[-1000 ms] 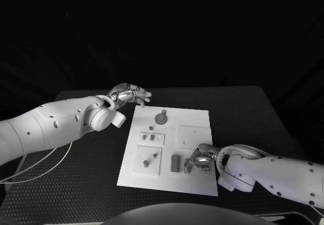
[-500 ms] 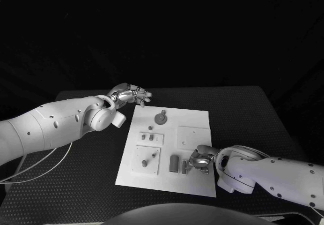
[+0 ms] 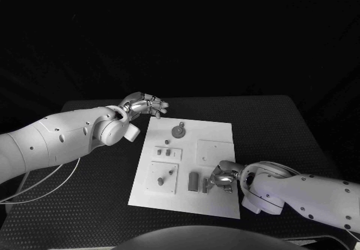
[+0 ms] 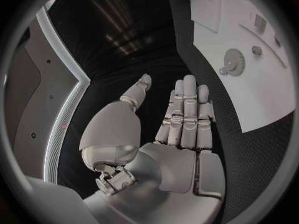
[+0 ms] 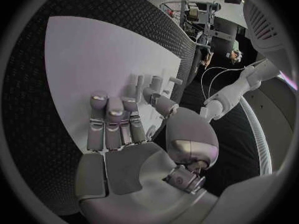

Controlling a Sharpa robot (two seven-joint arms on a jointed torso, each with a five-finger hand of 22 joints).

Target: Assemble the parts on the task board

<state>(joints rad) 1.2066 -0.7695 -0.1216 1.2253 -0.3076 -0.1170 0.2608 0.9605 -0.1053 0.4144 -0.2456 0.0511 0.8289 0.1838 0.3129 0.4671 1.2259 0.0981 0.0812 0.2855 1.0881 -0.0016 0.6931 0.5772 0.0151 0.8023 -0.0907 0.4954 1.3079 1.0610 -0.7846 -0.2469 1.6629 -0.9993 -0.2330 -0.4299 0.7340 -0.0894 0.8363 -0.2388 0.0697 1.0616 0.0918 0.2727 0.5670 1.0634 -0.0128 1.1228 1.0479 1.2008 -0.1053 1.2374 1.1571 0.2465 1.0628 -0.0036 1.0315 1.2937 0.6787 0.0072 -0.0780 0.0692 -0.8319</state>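
Note:
The white task board [image 3: 217, 203] lies in the middle of the black table. A round gear-like part [image 3: 178, 131] sits near its far end, also seen as a gear [image 4: 233, 62]. Two grey upright bars [image 3: 194, 182] stand near the front, just left of my right hand [image 3: 223, 177]. That right hand [image 5: 118, 129] lies low over the board [image 5: 81, 59] with its fingers straight and nothing held, the thumb reaching toward small grey parts [image 5: 156, 82]. My left hand [image 3: 146, 104] hovers off the board's far left corner. Its fingers [image 4: 187, 109] are spread and it holds nothing.
Raised white plates with small pegs [image 3: 165, 177] sit on the board's left half, and a plain square plate [image 3: 216, 151] on the right half. Black table [image 3: 278, 130] surrounds the board on all sides. A cable [image 3: 45, 182] hangs under my left arm.
My right hand has shifted very slightly over the board's front, and the board's near edge has slid a little to the left. The left hand has stayed still.

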